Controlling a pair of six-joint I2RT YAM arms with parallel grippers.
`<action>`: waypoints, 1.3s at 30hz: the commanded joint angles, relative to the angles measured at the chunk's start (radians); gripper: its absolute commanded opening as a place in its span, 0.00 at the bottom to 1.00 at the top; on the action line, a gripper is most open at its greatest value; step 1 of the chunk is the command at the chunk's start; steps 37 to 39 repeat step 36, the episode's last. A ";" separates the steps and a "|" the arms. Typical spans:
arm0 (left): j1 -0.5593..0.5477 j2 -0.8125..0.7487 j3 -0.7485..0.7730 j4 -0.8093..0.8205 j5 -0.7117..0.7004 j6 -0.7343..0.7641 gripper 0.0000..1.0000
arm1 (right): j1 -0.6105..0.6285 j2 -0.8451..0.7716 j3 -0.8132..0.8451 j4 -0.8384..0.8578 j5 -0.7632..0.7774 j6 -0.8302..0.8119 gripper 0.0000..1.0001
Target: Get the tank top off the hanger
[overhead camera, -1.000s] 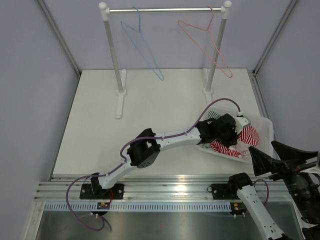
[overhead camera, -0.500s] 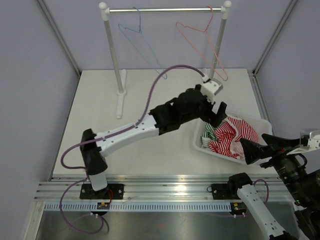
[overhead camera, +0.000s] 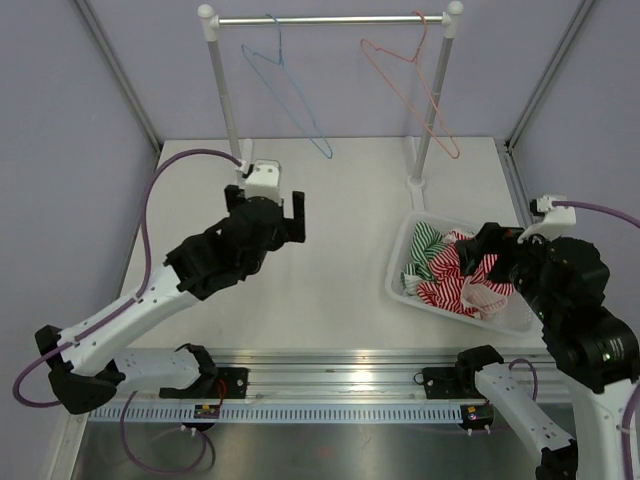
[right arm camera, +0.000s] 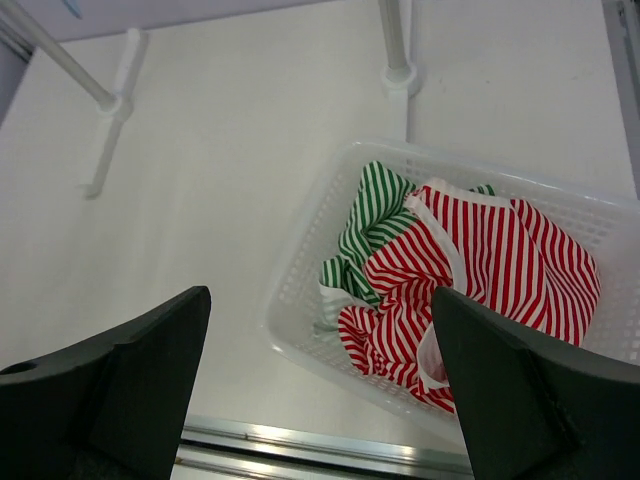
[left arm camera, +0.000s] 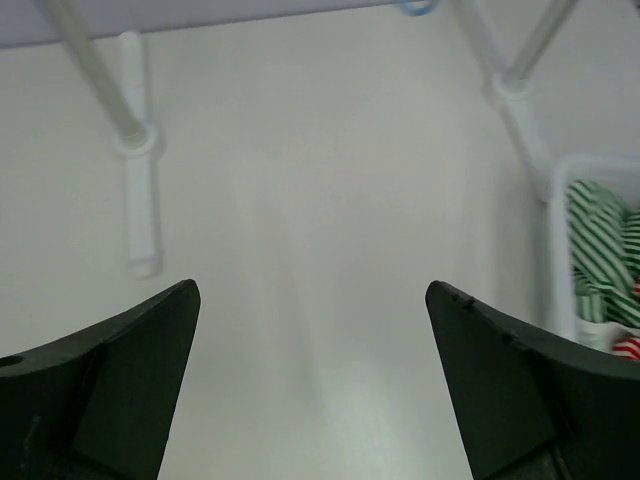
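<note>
1 tank top (right arm camera: 480, 265), beneath right tool (right arm camera: 318, 295)

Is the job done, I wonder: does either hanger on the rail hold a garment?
No, the blue hanger and the pink hanger both hang bare, while the striped garments lie in the basket.

Both your arms: white links, black joints, purple cabling.
Your left arm (overhead camera: 125, 308) had white tubes between chunky black joint housings, a white camera block (overhead camera: 262, 178) at the wrist and a purple cable (overhead camera: 160, 175) looping off it. Your right arm (overhead camera: 575, 300) was the same build, with its own purple lead (overhead camera: 600, 207). The fingers (left arm camera: 100, 400) were matte black wedges. Black base brackets (overhead camera: 215, 384) sat on a silver rail (overhead camera: 330, 375).
</note>
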 commanded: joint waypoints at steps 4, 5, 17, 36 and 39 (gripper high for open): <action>0.270 -0.237 -0.123 -0.273 -0.070 -0.142 0.99 | 0.002 0.089 -0.075 0.049 0.142 -0.007 1.00; 0.307 -0.292 -0.145 -0.289 -0.056 -0.137 0.99 | 0.002 0.089 -0.082 0.055 0.142 -0.007 0.99; 0.405 -0.567 -0.263 -0.444 -0.105 -0.130 0.99 | 0.000 0.046 -0.171 0.060 0.206 -0.061 0.99; 0.405 -0.662 -0.288 -0.433 -0.173 -0.095 0.99 | 0.000 0.094 -0.165 0.080 0.145 -0.029 1.00; 0.405 -0.662 -0.288 -0.433 -0.173 -0.095 0.99 | 0.000 0.094 -0.165 0.080 0.145 -0.029 1.00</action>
